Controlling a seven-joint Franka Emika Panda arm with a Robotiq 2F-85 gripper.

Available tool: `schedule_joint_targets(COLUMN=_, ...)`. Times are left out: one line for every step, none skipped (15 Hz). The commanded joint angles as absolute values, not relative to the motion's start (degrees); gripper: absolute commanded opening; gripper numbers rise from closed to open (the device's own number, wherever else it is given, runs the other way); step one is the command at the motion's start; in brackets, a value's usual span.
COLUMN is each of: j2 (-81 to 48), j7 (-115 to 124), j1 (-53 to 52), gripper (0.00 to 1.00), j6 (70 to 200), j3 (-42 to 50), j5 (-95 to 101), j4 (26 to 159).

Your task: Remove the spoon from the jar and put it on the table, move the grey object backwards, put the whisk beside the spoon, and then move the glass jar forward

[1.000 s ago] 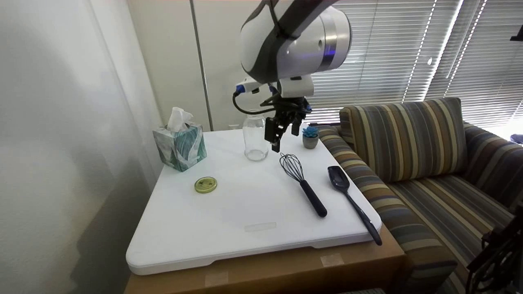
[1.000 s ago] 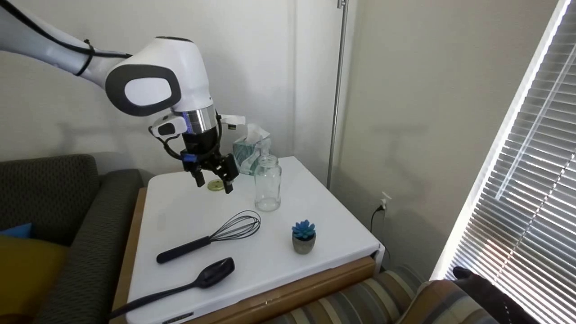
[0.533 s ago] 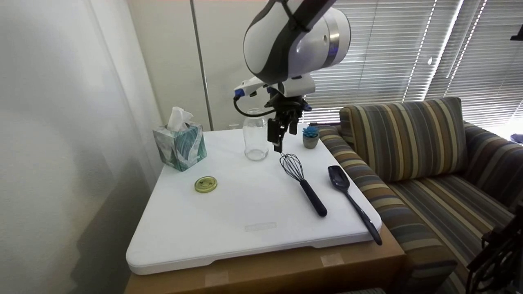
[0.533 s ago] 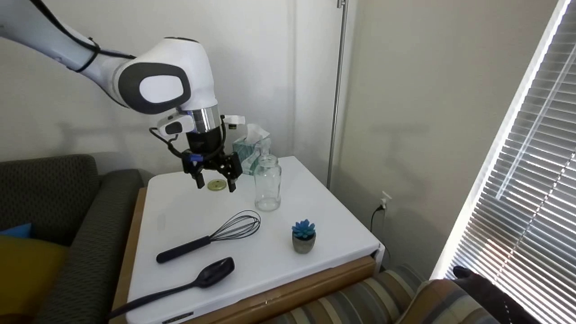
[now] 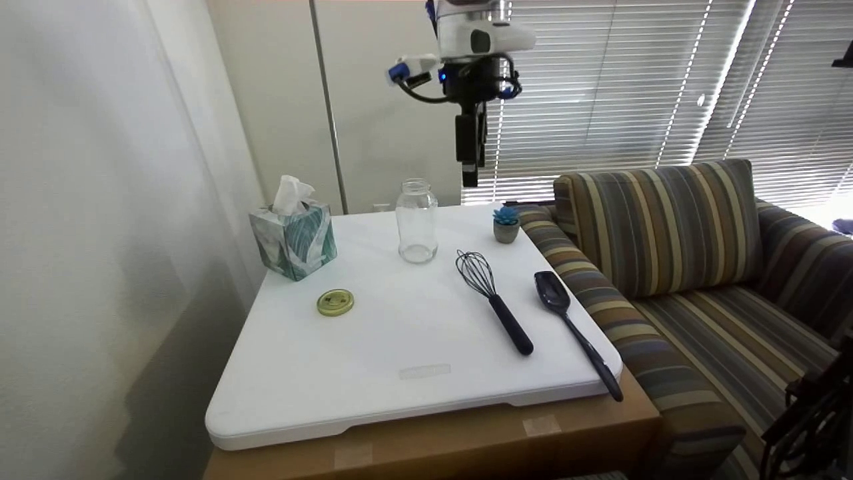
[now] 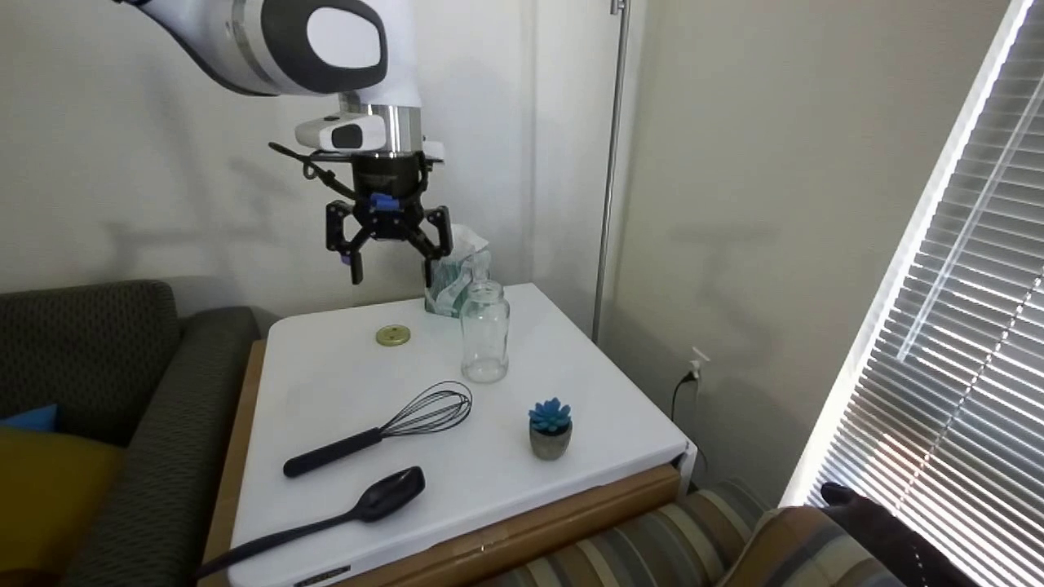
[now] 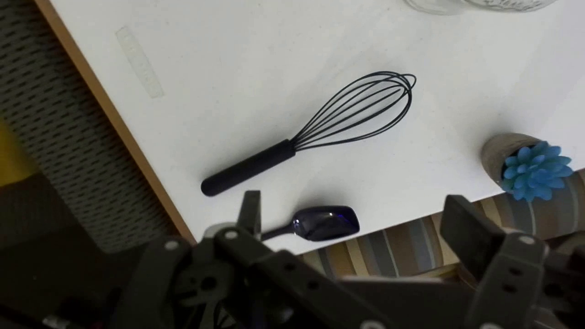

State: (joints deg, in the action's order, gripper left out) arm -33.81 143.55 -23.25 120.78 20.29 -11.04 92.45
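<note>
A clear glass jar point(image 5: 417, 223) stands upright on a white counter point(image 5: 320, 373), neither utensil in it. Near it lies a whisk point(image 5: 494, 300), wire head toward the jar, and beside that, not touching, a black spoon point(image 5: 578, 336) whose handle end juts past the counter's edge. A blue-topped grey pot point(image 6: 550, 443) stands near the edge by a striped sofa point(image 5: 706, 327). With spoon and whisk lying side by side, moving the jar forward appears to be the step in hand, though whether pot or jar has been shifted cannot be told. If the jar has yet to travel, the next move likely calls for lowering the gripper point(image 6: 392, 275), which hangs above the counter, spread wide and holding nothing, around it and sliding it without tipping. The count: one jar, one whisk, one spoon, one pot; farther out, one tissue box point(image 5: 296, 240) and one yellow-green disc point(image 5: 335, 302).
</note>
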Motion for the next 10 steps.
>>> schedule_joint_targets(j2=-32.83, j7=144.47, j1=-16.53, gripper=1.0, j6=118.69, j3=12.66, j5=-5.56, j4=90.77)
schedule_joint_targets(j2=-32.92, j7=144.47, j1=-15.14, gripper=1.0, j6=117.88, j3=11.35, j5=-4.77, j4=89.73)
schedule_joint_targets(j2=-32.94, j7=144.85, j1=-14.47, gripper=1.0, j6=117.92, j3=10.61, j5=-4.38, j4=89.68)
schedule_joint_targets(j2=-33.0, j7=145.04, j1=-14.28, gripper=1.0, j6=117.91, j3=10.26, j5=-4.29, j4=89.77)
schedule_joint_targets(j2=-33.03, j7=145.16, j1=-14.33, gripper=1.0, j6=117.92, j3=10.06, j5=-4.28, j4=89.84)
schedule_joint_targets(j2=-32.88, j7=145.03, j1=-14.02, gripper=1.0, j6=120.02, j3=9.36, j5=-5.68, j4=91.59)
schedule_joint_targets(j2=-33.37, j7=144.09, j1=-13.4, gripper=1.0, j6=121.3, j3=8.33, j5=-6.55, j4=92.09)
schedule_joint_targets(j2=-33.79, j7=143.89, j1=-12.97, gripper=1.0, j6=122.29, j3=7.51, j5=-6.33, j4=92.29)
schedule_joint_targets(j2=-33.04, j7=144.21, j1=-12.83, gripper=1.0, j6=124.02, j3=6.89, j5=-6.05, j4=94.15)
schedule_joint_targets(j2=-33.59, j7=143.52, j1=-12.34, gripper=1.0, j6=124.94, j3=6.28, j5=-5.83, j4=93.89)
